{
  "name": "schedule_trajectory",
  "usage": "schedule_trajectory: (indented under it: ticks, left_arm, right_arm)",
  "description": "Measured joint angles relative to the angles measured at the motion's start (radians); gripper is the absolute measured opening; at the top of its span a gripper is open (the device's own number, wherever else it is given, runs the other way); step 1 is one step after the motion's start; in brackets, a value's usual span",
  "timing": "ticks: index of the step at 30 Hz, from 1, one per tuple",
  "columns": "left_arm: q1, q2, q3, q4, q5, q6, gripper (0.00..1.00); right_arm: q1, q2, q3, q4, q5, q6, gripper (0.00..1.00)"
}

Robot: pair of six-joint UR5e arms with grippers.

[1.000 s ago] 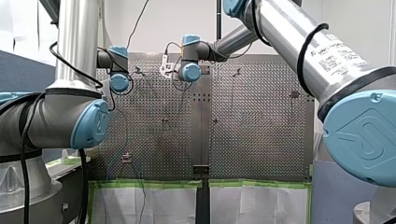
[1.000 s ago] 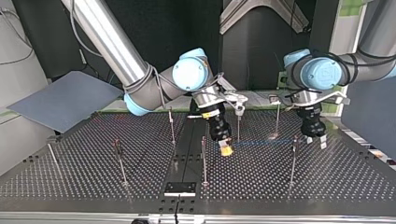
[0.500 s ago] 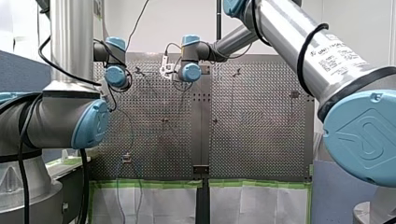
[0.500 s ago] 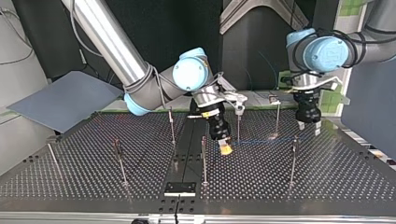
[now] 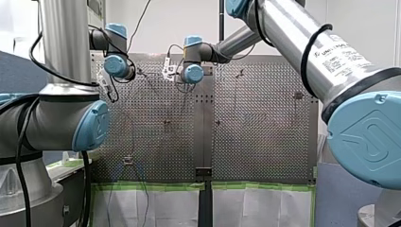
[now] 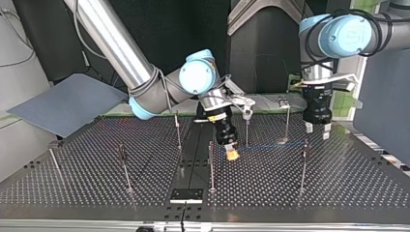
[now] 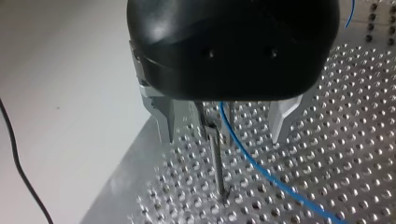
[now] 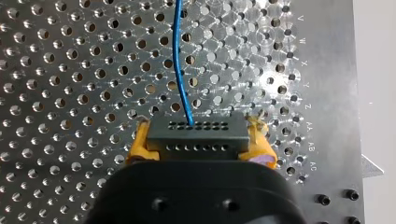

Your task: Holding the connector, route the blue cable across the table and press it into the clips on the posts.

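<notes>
In the right wrist view my right gripper [image 8: 198, 140] has its yellow pads [image 8: 138, 144] shut on the dark grey connector [image 8: 198, 133]. The blue cable [image 8: 180, 60] leaves the connector and runs ahead over the perforated plate. The top view shows this gripper [image 6: 232, 152] low near the middle posts, the cable [image 6: 266, 146] stretching toward the view's right. My left gripper [image 6: 316, 130] hangs open above the table at the right. In the left wrist view its metal fingers [image 7: 163, 121] stand apart above a clip post [image 7: 215, 154], with the cable [image 7: 247, 156] passing under them.
Several thin posts stand on the perforated table [image 6: 338, 188], among them one [image 6: 211, 164] at the middle, one [image 6: 303, 164] at the right and one [image 6: 124, 166] at the left. A black plate [image 6: 186, 195] sits at the near edge. A grey board [image 6: 67, 104] leans at the left.
My left gripper has lifted away from the cable and the table, staying open. My right gripper has shifted only slightly, still holding the connector.
</notes>
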Motion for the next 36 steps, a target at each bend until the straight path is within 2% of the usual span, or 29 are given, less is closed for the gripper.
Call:
schedule_trajectory:
  ticks: [8, 17, 27, 36]
  left_arm:
    - [-0.031, 0.038, -0.001, -0.026, -0.002, 0.069, 1.00]
    - [-0.071, -0.008, -0.001, -0.024, -0.005, 0.141, 1.00]
    - [-0.103, -0.009, 0.005, 0.043, -0.007, 0.228, 1.00]
    - [-0.128, -0.047, 0.045, 0.056, -0.015, 0.304, 1.00]
  right_arm:
    - [0.000, 0.000, 0.000, 0.002, 0.003, 0.000, 0.00]
    - [0.000, 0.000, 0.000, 0.005, 0.004, 0.000, 0.00]
    - [-0.001, 0.001, 0.000, 0.005, 0.006, 0.000, 0.00]
    - [-0.003, 0.001, 0.000, 0.005, 0.006, 0.000, 0.00]
